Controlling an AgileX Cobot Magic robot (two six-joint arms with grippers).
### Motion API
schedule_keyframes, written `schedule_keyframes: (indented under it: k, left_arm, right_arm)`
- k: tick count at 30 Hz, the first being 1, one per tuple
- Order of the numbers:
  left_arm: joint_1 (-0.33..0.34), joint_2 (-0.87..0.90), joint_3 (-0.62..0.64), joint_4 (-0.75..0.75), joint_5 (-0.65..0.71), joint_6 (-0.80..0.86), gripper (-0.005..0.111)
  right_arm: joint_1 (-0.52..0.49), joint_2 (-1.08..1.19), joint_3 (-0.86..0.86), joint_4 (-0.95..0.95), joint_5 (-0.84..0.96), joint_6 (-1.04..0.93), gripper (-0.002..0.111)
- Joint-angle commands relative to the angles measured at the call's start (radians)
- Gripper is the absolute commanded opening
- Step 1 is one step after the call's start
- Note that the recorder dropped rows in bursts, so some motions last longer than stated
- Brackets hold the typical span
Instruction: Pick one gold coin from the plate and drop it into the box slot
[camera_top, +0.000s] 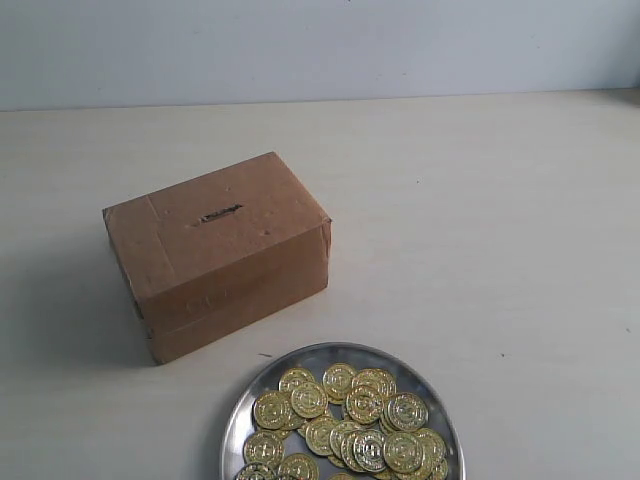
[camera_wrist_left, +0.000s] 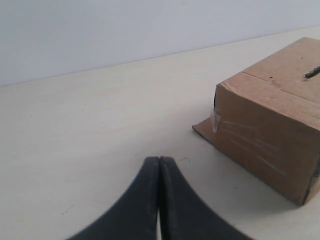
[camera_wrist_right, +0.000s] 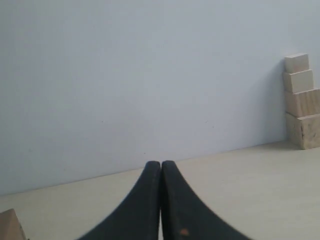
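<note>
The brown cardboard box (camera_top: 217, 252) stands left of centre in the exterior view, its dark slot (camera_top: 217, 214) on the top face. In front of it, at the bottom edge, the silver plate (camera_top: 241, 415) holds several gold coins (camera_top: 345, 418). Neither arm shows in the exterior view. My left gripper (camera_wrist_left: 159, 159) is shut with nothing in it, well above the table, with the box (camera_wrist_left: 270, 125) and the end of the slot (camera_wrist_left: 311, 72) off to one side. My right gripper (camera_wrist_right: 161, 163) is shut and empty, facing the pale wall; the plate is out of its view.
A stack of pale wooden blocks (camera_wrist_right: 301, 102) stands against the wall in the right wrist view. A brown box corner (camera_wrist_right: 9, 226) shows at that view's edge. The table (camera_top: 480, 230) is light beige, with a pale wall (camera_top: 320, 45) behind.
</note>
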Motion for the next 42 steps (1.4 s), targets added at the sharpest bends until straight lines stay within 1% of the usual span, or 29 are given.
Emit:
schedule_keyframes:
  k: [1, 7, 11, 14, 16, 18, 19, 20, 22, 23, 24, 25, 29, 31, 34, 35, 42]
  left_arm:
    - [0.0, -0.004, 0.003, 0.001, -0.005, -0.004, 0.0]
    - [0.0, -0.004, 0.003, 0.001, -0.005, -0.004, 0.0]
    - [0.0, -0.004, 0.003, 0.001, -0.005, -0.004, 0.0]
    - [0.0, -0.004, 0.003, 0.001, -0.005, -0.004, 0.0]
    - [0.0, -0.004, 0.003, 0.001, -0.005, -0.004, 0.0]
    - [0.0, -0.004, 0.003, 0.001, -0.005, -0.004, 0.0]
    - [0.0, -0.004, 0.003, 0.001, -0.005, -0.004, 0.0]
    - [0.0, -0.004, 0.003, 0.001, -0.005, -0.004, 0.0]
    - [0.0, -0.004, 0.003, 0.001, -0.005, -0.004, 0.0]
    - [0.0, -0.004, 0.003, 0.001, -0.005, -0.004, 0.0]
    - [0.0, -0.004, 0.003, 0.001, -0.005, -0.004, 0.0]
    - [0.0, -0.004, 0.003, 0.001, -0.005, -0.004, 0.0]
    - [0.0, -0.004, 0.003, 0.001, -0.005, -0.004, 0.0]
    - [0.0, -0.004, 0.003, 0.001, -0.005, -0.004, 0.0]
    - [0.0, -0.004, 0.003, 0.001, -0.005, -0.004, 0.0]
    - [0.0, -0.004, 0.003, 0.001, -0.005, -0.004, 0.0]
    - [0.0, -0.004, 0.003, 0.001, -0.005, -0.004, 0.0]
  right_arm:
    - [-0.005, -0.004, 0.004, 0.001, -0.018, 0.006, 0.0]
    - [-0.005, -0.004, 0.004, 0.008, -0.108, 0.019, 0.0]
    - [-0.005, -0.004, 0.004, 0.124, -0.135, 0.192, 0.0]
    - [-0.005, -0.004, 0.004, 0.124, -0.139, 0.21, 0.0]
    - [-0.005, -0.004, -0.001, 0.121, -0.094, 0.21, 0.0]
    - [-0.005, -0.004, -0.037, 0.121, -0.012, 0.215, 0.0]
    - [-0.005, -0.004, -0.064, 0.121, 0.037, 0.215, 0.0]
    - [-0.005, -0.004, -0.126, 0.121, 0.138, 0.2, 0.0]
    - [-0.005, 0.01, -0.222, 0.148, 0.279, 0.134, 0.0]
    - [-0.005, 0.025, -0.241, 0.162, 0.302, 0.108, 0.0]
    - [-0.005, 0.075, -0.303, 0.201, 0.34, 0.014, 0.0]
    - [-0.005, 0.106, -0.336, 0.216, 0.36, -0.033, 0.0]
    - [-0.005, 0.354, -0.561, 0.314, 0.578, -0.517, 0.0]
    - [0.009, 0.472, -0.644, 0.357, 0.676, -0.626, 0.0]
    - [0.067, 0.635, -0.701, 0.387, 0.789, -0.719, 0.0]
    - [0.11, 0.703, -0.714, 0.387, 0.811, -0.719, 0.0]
    - [0.327, 0.906, -0.748, 0.326, 0.806, -0.718, 0.0]
